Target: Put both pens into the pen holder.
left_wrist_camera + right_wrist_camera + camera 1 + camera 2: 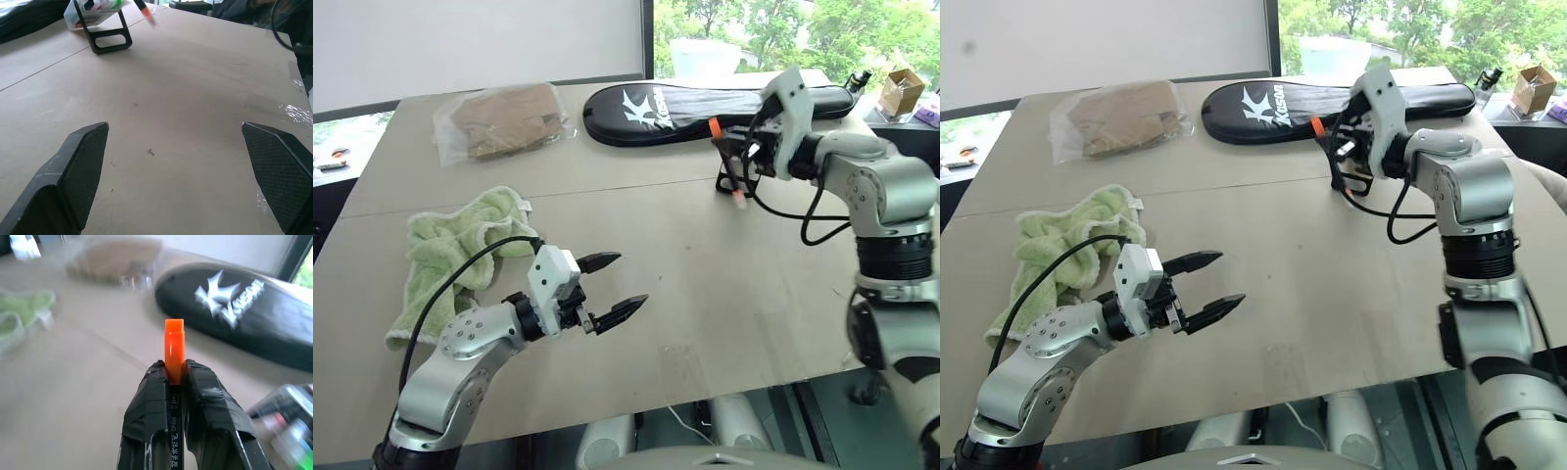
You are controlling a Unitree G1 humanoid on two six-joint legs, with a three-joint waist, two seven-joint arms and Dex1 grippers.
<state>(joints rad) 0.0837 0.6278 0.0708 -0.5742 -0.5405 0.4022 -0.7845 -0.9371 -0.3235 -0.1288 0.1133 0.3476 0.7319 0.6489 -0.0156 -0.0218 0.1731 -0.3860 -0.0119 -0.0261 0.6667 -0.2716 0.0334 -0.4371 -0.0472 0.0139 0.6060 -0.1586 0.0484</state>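
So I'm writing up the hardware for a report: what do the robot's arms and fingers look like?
Both arms are silver-grey metal with black joint rings and loose black cables. The left gripper has a white block behind two black, pointed fingers with cross-hatched inner pads. The right gripper sits ahead of a white wrist housing; its black fingers look wrapped in tape.

Bright daylight comes in from the window (783, 29) behind the worktop (705, 284). Shadows are soft. The right wrist view is blurry (mostly the far things). Some shiny glare shows.
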